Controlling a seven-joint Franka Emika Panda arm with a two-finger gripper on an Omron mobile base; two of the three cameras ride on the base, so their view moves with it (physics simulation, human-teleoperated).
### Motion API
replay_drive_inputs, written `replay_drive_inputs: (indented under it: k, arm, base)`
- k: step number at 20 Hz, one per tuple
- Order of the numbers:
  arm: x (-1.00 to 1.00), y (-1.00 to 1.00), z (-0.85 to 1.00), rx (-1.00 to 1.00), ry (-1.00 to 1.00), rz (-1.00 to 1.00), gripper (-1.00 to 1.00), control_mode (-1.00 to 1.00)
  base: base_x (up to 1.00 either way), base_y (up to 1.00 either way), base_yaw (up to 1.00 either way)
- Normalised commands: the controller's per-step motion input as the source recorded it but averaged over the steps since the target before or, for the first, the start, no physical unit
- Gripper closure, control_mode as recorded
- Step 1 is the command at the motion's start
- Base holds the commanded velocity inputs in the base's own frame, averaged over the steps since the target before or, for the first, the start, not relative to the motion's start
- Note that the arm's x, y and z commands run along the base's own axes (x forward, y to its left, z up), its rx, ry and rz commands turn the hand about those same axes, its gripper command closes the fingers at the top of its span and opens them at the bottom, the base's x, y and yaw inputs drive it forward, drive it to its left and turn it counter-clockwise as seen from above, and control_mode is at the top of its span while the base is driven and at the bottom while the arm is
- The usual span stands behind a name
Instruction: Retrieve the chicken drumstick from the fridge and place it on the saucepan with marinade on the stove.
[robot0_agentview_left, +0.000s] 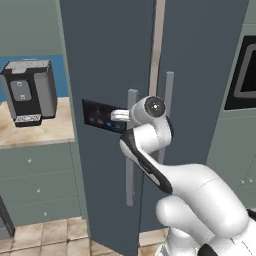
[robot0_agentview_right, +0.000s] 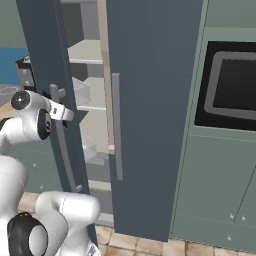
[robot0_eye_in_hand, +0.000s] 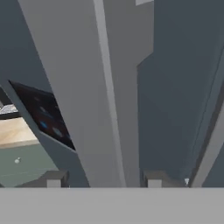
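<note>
Hand view puts us right at the left door's vertical grey bar handle (robot0_eye_in_hand: 107, 87): the bar runs up the frame between our two grey fingertips (robot0_eye_in_hand: 54, 178), which stand one on each side of it, so we judge the gripper (robot0_eye_in_hand: 104, 180) to be spread around the handle, though we cannot tell whether the pads actually press on it. From the left base view the gripper (robot0_agentview_left: 120, 115) reaches across to that same handle (robot0_agentview_left: 131, 145) beside the dark control panel (robot0_agentview_left: 102, 116) on the door face. The handle's long axis is upright, and the fingers straddle it crosswise, which suits a pull that swings the door on its hinge. In the right base view the fridge (robot0_agentview_right: 150, 100) has its left door (robot0_agentview_right: 42, 75) partly swung out toward us, the right door shut, and through the gap we see pale shelves (robot0_agentview_right: 90, 50) and a clear door bin (robot0_agentview_right: 82, 92); what they hold we cannot make out. The chicken drumstick is presumably somewhere inside, beyond the door and deeper than the gripper, so the door needs to open wider before we can reach in. A black appliance (robot0_agentview_left: 27, 92) stands on the wooden counter (robot0_agentview_left: 40, 130) to the left of the fridge.
</note>
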Motion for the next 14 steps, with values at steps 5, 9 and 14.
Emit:
replay_drive_inputs:
  k: [5,9,14]
  arm:
    - [-0.37,0.7,-0.17,0.0,0.05,0.0,1.0,-1.0]
    - [-0.34,0.71,-0.17,0.0,0.05,0.0,1.0,-1.0]
    - [-0.31,0.69,-0.16,0.0,0.05,0.0,1.0,-1.0]
  base:
    - [0.0,0.0,0.0]
    - [0.0,0.0,0.0]
    - [0.0,0.0,0.0]
